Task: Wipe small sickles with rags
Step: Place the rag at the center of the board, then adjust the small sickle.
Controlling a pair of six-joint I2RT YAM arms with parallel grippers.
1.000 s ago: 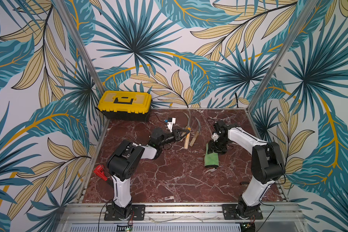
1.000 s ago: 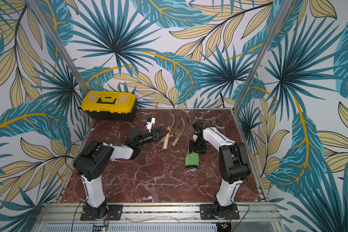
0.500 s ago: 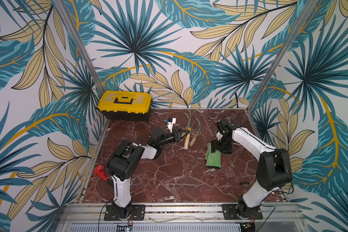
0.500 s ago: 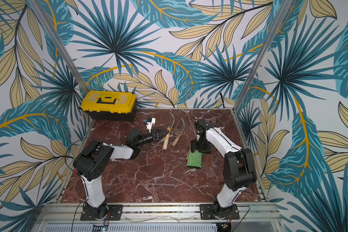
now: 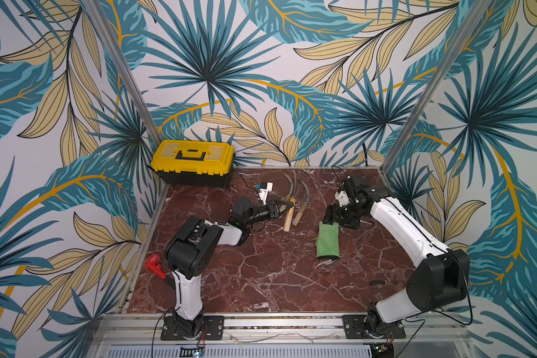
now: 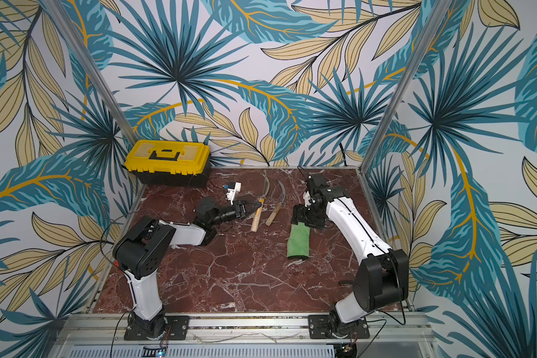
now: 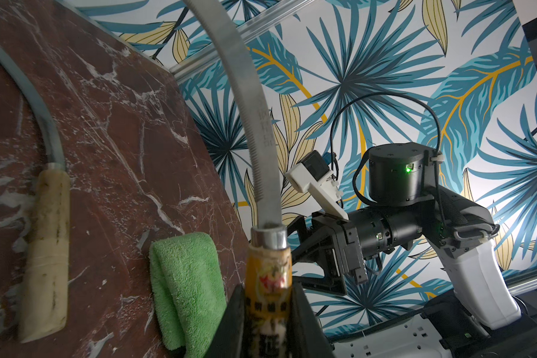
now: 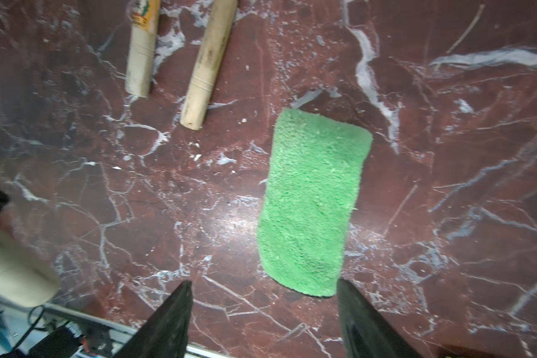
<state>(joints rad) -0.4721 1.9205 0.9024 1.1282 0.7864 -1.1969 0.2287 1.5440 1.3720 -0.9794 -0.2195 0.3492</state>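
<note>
The small sickles (image 5: 299,214), thin curved grey metal blades on pale wooden handles, sit toward the back of the red-brown, white-veined marble tabletop (image 5: 261,279). A yellow plastic toolbox with a black base (image 5: 193,159) fills the far left corner. Right of the sickles, apart from them, the green fuzzy microfibre rag (image 5: 327,240) lies flat, folded into a long pad with a dark edge at its near end. The held sickle (image 7: 262,148) wears a dark-orange label on its handle, a bright metal collar, and fine teeth along one blade edge. My left gripper (image 7: 268,293) is clamped tight on the labelled part, with the blade pointing at the back wall. The held sickle is clear of the marble. Just beside it the plain sickle (image 7: 45,257) lies flat, its bare handle stained and its blade dull blue-grey. A third grey blade (image 5: 286,185) curves beside the held one; its handle is hidden. My right gripper (image 8: 262,282) hangs over the rag's far end, jaws spread wide and holding nothing. A small red-handled tool (image 5: 152,267) lies at the table's left edge.
</note>
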